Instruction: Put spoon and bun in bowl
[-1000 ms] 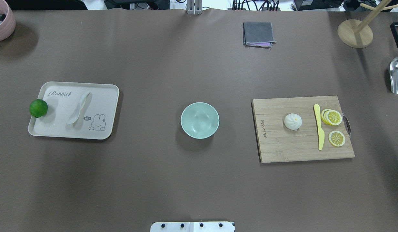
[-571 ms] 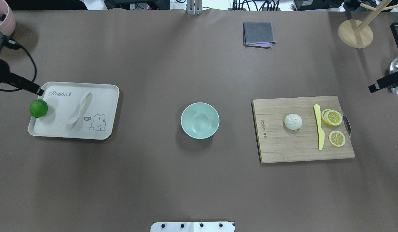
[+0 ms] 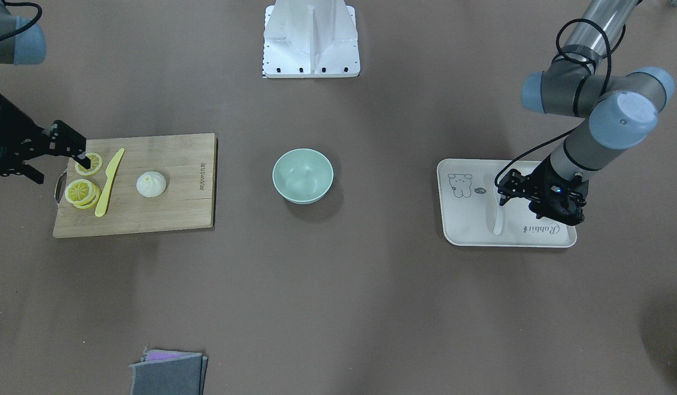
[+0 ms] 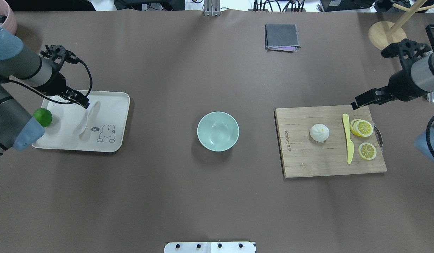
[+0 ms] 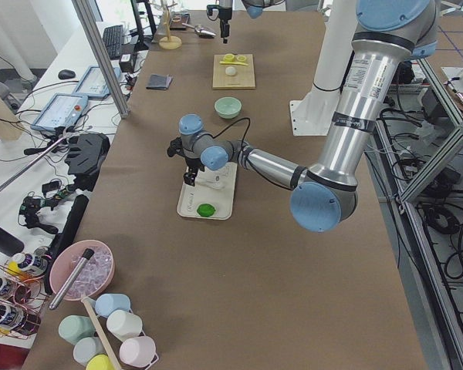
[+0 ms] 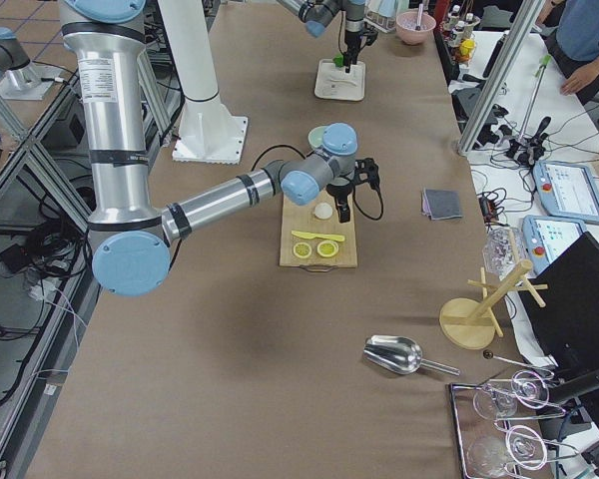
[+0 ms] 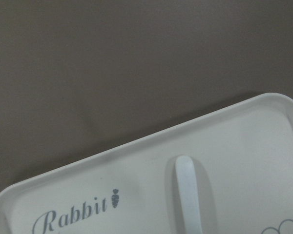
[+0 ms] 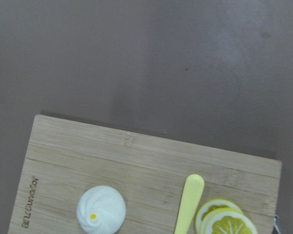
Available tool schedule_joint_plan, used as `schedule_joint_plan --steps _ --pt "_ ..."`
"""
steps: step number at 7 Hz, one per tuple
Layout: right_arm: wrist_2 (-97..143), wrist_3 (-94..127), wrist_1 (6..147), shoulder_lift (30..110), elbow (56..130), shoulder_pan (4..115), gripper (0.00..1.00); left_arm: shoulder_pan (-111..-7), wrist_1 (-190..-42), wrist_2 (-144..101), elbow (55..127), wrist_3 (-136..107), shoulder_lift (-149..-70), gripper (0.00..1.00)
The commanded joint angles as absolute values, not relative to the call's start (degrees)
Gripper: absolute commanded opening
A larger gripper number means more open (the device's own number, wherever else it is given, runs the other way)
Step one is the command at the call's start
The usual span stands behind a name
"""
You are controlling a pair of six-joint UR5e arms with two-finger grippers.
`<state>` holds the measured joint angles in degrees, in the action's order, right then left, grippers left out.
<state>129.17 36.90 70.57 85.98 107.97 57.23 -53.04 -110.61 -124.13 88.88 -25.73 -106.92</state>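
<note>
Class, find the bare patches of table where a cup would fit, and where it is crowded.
Bare table lies between tray and bowl, between bowl and cutting board, and along the robot's side. Crowded: the board's handle end with knife and lemon slices, and the tray's spoon and lime.

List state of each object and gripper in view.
White glossy soup spoon: flat on cream rectangular tray, ungrasped.
White pleated steamed bun: upright on wooden cutting board, ungrasped.
Pale mint-green round bowl: upright, empty.
Left gripper: empty, wide open.
Right gripper: open, empty.
</note>
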Motion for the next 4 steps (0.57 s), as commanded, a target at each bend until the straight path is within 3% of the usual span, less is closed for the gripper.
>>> schedule_joint_plan --steps 1,3,4 --pt "125.8 38.1 70.0 83.5 107.0 51.8 0.99 -50.7 -110.8 -123.8 87.1 -25.7 -107.2 0.76" --pt "125.6 38.1 70.0 83.2 106.5 50.7 0.98 -49.9 -110.8 -123.9 86.8 -25.8 -107.2 0.74" --pt "125.7 38.2 70.1 83.1 106.5 50.5 0.98 -49.8 -110.8 -123.9 86.5 -25.8 -107.6 0.68"
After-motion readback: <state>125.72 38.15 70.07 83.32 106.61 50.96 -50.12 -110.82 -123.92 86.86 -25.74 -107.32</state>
